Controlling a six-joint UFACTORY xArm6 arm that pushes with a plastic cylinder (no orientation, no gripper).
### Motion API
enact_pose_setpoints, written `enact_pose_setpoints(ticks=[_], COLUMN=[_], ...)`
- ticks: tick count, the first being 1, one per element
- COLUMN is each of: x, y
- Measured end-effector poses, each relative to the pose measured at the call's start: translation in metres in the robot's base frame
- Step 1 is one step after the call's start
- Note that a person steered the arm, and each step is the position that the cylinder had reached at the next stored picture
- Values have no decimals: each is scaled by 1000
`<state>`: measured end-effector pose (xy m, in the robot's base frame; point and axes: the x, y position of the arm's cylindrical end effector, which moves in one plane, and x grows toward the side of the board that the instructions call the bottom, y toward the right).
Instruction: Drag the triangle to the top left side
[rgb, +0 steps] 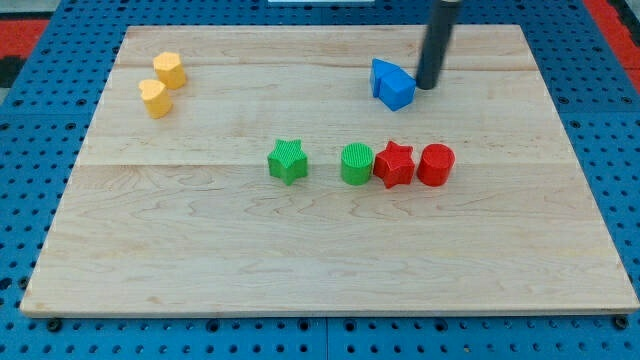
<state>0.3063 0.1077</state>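
Pale wooden worktop (330, 250), seen from the one camera, resting on a blue pegboard. Your tool is a plain dark rod with no jaws to spread or press together; it pinches nothing. Its tip (427, 86) stands near the view's top, right of centre, just beside the right flank of the blue cube, apparently touching it or nearly so, with the blue triangle block on the cube's far side. You will find this block, the task's object, well apart from its goal at the view's top left. A yellow hexagon and a yellow heart block (170, 70) (154, 98) already occupy that corner, touching one another. Lower, in a row at mid-board, lie a green star (288, 161), a green cylinder (357, 164), a red star (394, 165) and a red cylinder (435, 165).

Risks, as a judgement: an off-centre push could spin the angled block off your tip; a long leftward run could end by knocking the yellow hexagon and heart.
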Motion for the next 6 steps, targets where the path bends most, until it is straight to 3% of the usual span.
enact_pose_setpoints(ticks=[2, 4, 6], x=[-6, -27, -55], y=[-94, -59, -130])
